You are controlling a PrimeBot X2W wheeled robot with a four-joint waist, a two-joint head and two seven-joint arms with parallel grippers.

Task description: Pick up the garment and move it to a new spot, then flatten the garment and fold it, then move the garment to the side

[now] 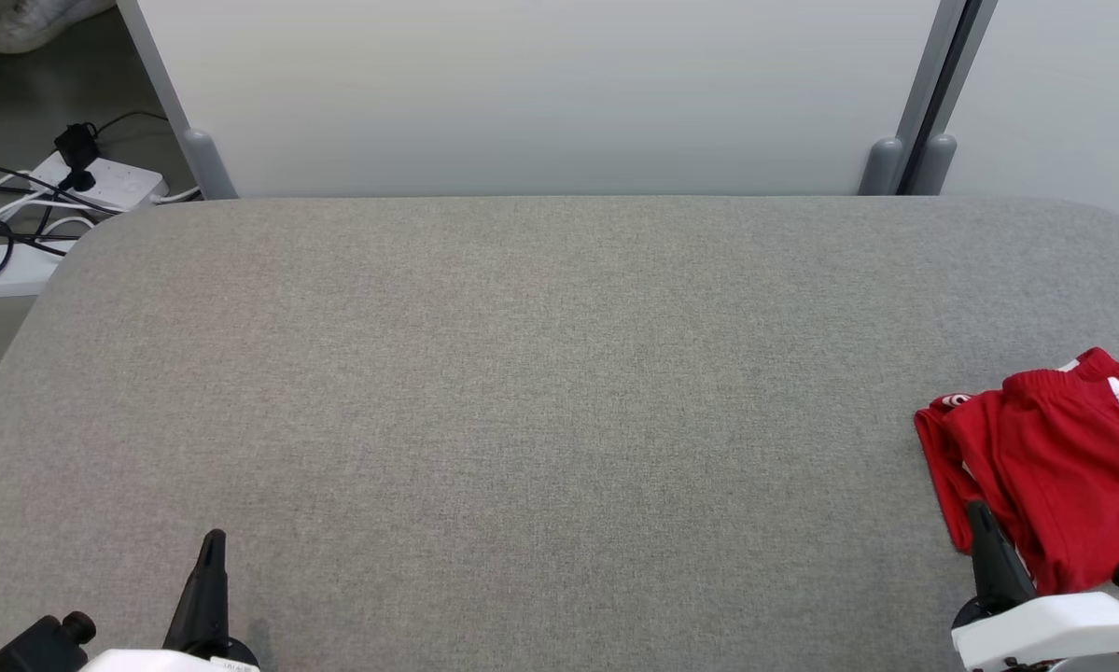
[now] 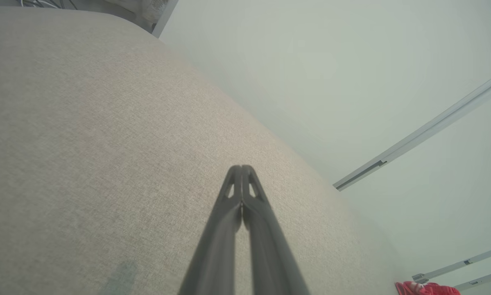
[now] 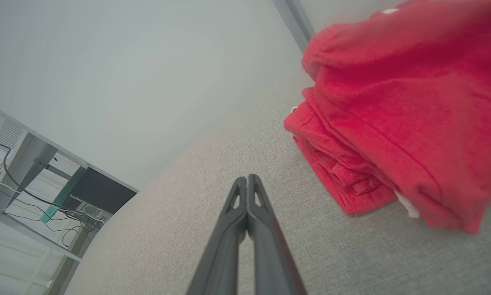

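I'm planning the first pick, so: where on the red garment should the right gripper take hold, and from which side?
Probably the stacked edge of the red garment that faces the table's open middle, coming in low from that side. Layers there form a raised lip; the top is a smooth mound. The right gripper, shut beside it, must open first.
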